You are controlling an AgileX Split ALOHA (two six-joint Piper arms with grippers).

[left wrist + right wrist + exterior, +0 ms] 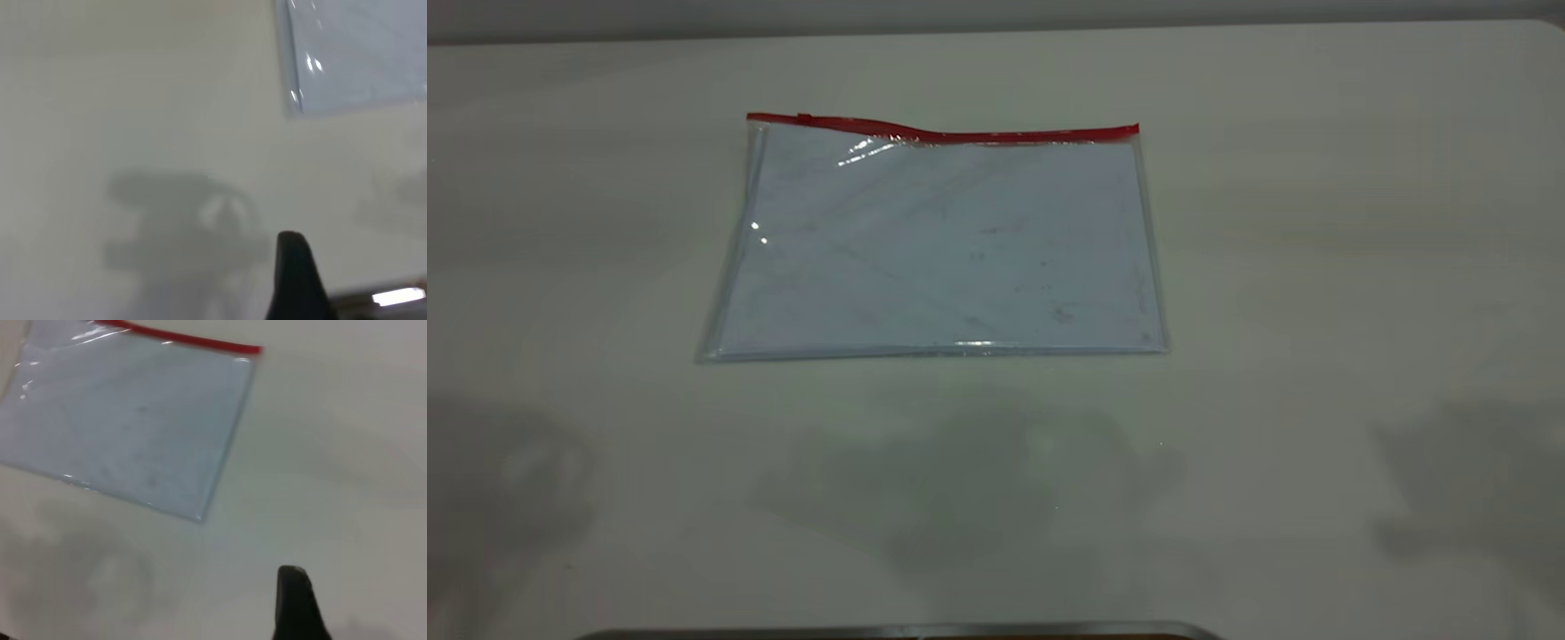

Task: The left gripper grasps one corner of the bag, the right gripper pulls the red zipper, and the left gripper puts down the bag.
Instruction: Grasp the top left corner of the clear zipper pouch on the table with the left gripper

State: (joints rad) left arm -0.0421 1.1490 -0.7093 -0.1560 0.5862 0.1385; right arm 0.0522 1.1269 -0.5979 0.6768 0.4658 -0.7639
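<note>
The bag (938,249), a clear flat pouch with white paper inside, lies flat on the table, a little left of the middle. The red zipper (978,135) runs along its far edge, which bulges up towards the left. The small red slider tab (804,118) sits near the far left corner. Neither arm shows in the exterior view. My left gripper (293,273) shows only as a black tip above bare table, apart from the bag's near left corner (360,53). My right gripper (297,600) shows as a black tip, apart from the bag (133,420) and its zipper (193,340).
The pale table (1316,267) carries soft arm shadows at the near left, near middle and near right. A grey metal edge (898,631) runs along the table's front edge.
</note>
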